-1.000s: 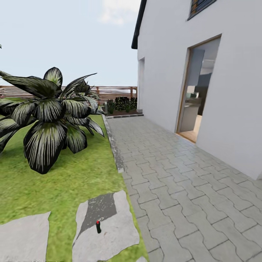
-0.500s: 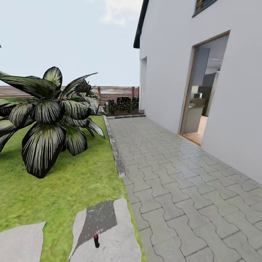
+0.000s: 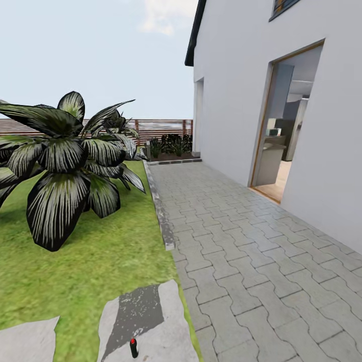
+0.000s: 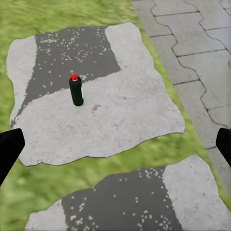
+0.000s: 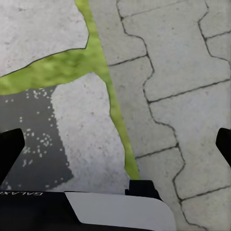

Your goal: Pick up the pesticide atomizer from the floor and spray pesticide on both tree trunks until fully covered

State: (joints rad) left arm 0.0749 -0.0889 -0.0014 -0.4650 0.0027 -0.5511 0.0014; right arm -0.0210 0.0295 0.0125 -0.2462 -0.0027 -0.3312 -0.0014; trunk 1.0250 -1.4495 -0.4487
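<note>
Over the last second our head view has slid forward: the small dark upright spray bottle with a red cap [image 3: 133, 347] has dropped toward its lower edge, so we are closing in. It stands on a pale flat stepping stone [image 4: 130, 115], ahead of our left gripper [image 4: 115, 147], whose fingers are spread wide; our right gripper [image 5: 115, 149] is equally spread over paving. Pickup is not yet begun.

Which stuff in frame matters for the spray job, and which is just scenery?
Job:
- pesticide atomizer, upright on a stepping stone
- left gripper, open, nothing between its fingertips
- right gripper, open, over paving and grass

Scenery:
- broad-leaved plant
- paved path
- house wall with open doorway
- slat fence
</note>
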